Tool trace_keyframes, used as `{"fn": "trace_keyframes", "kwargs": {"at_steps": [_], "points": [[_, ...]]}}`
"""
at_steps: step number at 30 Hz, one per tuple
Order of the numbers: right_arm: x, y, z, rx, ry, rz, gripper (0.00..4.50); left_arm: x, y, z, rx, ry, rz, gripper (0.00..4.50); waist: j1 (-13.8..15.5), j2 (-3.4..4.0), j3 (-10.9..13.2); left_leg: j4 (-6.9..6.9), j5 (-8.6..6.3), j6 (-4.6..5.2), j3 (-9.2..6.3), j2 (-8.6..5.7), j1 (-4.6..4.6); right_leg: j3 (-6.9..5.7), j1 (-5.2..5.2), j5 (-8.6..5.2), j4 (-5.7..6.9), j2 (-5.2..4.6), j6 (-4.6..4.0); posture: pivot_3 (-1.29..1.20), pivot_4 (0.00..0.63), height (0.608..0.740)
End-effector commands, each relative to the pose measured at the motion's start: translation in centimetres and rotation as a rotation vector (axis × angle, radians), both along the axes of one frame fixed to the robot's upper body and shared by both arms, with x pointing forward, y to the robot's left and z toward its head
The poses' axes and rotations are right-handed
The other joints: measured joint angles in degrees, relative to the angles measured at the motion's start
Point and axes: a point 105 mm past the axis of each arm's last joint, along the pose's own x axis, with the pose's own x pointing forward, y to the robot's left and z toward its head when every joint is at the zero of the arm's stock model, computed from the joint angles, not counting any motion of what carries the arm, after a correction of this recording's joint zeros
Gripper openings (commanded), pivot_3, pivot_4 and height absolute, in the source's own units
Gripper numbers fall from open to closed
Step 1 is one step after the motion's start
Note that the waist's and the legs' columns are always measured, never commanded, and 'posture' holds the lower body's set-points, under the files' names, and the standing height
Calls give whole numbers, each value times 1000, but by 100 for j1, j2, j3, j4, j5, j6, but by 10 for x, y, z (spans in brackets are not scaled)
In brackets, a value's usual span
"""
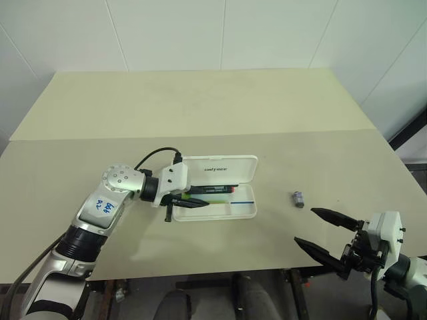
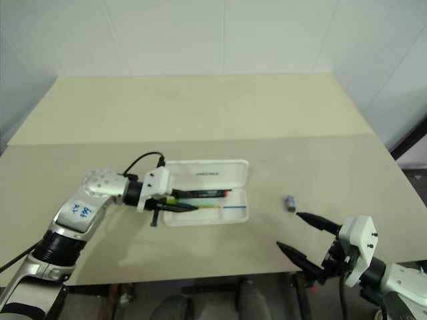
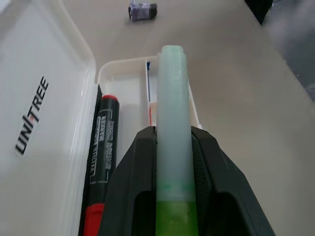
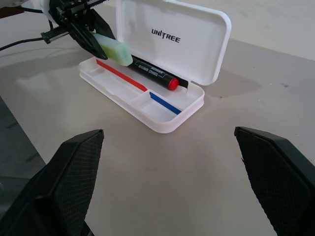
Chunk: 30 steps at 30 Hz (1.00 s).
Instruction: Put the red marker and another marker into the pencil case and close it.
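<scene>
with red marker (image 4: 156,73) already in pencil case (image 4: 162,118), left gripper (image 1: 183,201) grasping highlighter (image 3: 173,128) mid-frame; next: lower, release.

head eyes: high, downward | wrists: low, close | shared: pencil case (image 1: 220,193)
</scene>
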Motion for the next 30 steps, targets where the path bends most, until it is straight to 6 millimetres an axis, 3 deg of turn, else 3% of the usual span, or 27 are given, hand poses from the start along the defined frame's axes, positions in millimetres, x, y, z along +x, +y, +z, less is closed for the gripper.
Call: {"fn": "trace_keyframes", "kwargs": {"at_steps": [1,13,30], "points": [[-2,7,7,0,-40,20,4500,-8,-9,19,-73,7,-34,526,-1,0,0,1,0,0,0,0,0,0,0,0,2,0,0,0,150,740],[1,9,6,3,-36,20,4500,-6,-3,-6,37,-15,16,526,-4,0,0,3,0,0,-1,-1,5,1,0,-7,17,0,-5,0,150,740],[3,8,5,2,-34,11,4500,3,-1,-8,55,-66,60,526,-2,0,0,3,0,0,-2,-1,5,1,-1,-9,19,0,-4,0,150,740]]}}
